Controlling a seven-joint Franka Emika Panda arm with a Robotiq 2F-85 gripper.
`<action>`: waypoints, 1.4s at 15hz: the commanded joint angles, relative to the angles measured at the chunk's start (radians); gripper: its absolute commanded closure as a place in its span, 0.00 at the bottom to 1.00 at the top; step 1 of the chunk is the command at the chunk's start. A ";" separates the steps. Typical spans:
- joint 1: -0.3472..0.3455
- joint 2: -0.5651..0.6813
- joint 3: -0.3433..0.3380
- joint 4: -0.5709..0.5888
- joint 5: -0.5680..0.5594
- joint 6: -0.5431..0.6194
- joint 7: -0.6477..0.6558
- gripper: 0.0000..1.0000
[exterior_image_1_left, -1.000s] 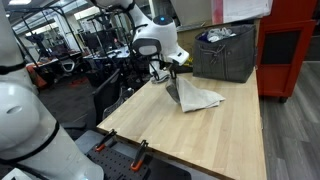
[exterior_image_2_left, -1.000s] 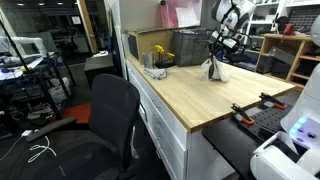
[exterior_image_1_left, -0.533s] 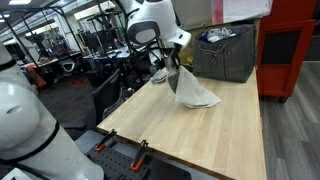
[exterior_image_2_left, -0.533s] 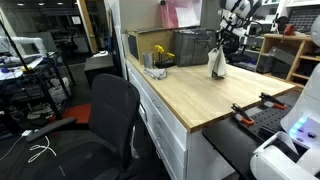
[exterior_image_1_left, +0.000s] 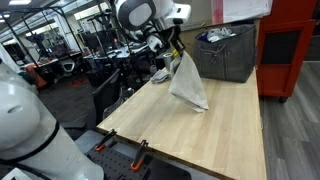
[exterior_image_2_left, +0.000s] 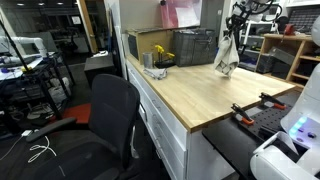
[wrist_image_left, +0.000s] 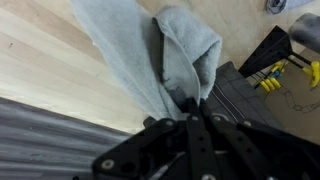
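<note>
A light grey cloth (exterior_image_1_left: 188, 82) hangs from my gripper (exterior_image_1_left: 176, 47) above the wooden table (exterior_image_1_left: 200, 135). Its lower end is at or just above the table top. In an exterior view the cloth (exterior_image_2_left: 226, 55) hangs under the gripper (exterior_image_2_left: 232, 36) near the far end of the table (exterior_image_2_left: 190, 95). In the wrist view the closed fingers (wrist_image_left: 195, 108) pinch the top of the cloth (wrist_image_left: 160, 55), which drapes down over the wood.
A dark mesh bin (exterior_image_1_left: 226, 52) stands at the back of the table, also seen in an exterior view (exterior_image_2_left: 195, 47). A yellow object (exterior_image_2_left: 160, 54) and small items lie near it. An office chair (exterior_image_2_left: 105, 120) stands beside the table. Clamps (exterior_image_1_left: 140, 148) sit on the near edge.
The gripper has risen with the cloth. The cloth lay partly spread on the table before and now hangs almost fully lifted.
</note>
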 joint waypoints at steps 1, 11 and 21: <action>0.021 -0.117 -0.025 -0.045 -0.109 -0.035 0.009 0.99; 0.165 -0.454 -0.098 -0.161 -0.139 -0.460 -0.199 0.99; 0.201 -0.365 -0.047 -0.129 -0.102 -0.379 -0.162 0.99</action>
